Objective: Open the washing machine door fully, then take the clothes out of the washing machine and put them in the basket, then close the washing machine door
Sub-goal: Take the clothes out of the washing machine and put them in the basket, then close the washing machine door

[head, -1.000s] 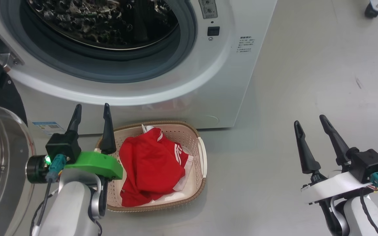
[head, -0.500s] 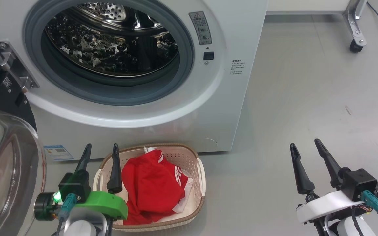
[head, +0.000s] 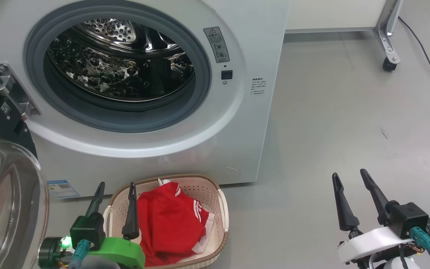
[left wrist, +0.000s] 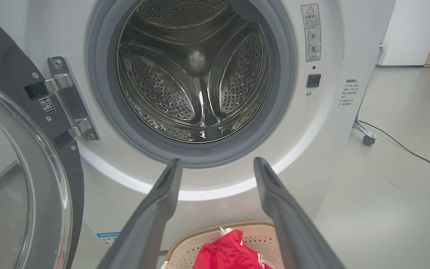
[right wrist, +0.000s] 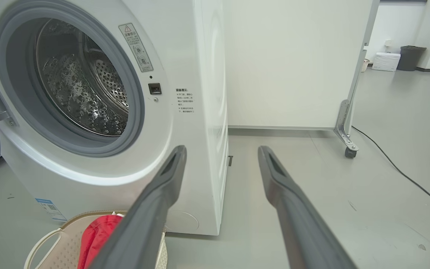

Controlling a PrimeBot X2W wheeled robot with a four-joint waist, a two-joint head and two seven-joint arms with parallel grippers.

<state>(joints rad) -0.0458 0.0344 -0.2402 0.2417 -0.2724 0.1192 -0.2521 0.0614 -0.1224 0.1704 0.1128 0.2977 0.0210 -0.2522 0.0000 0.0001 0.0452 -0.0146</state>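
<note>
Head view: clothes point(head: 166, 220) lie in the basket point(head: 185, 176) at 6 o'clock; left gripper point(head: 117, 184) and right gripper point(head: 349, 173) gape empty. Likely next: swing the washing machine door point(head: 2, 186), at 9 o'clock, shut.

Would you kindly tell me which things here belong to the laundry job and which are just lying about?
Part of the job: washing machine, its open door, red clothes, basket.

Just lying about: wheeled stand, dark bin, white box.
</note>
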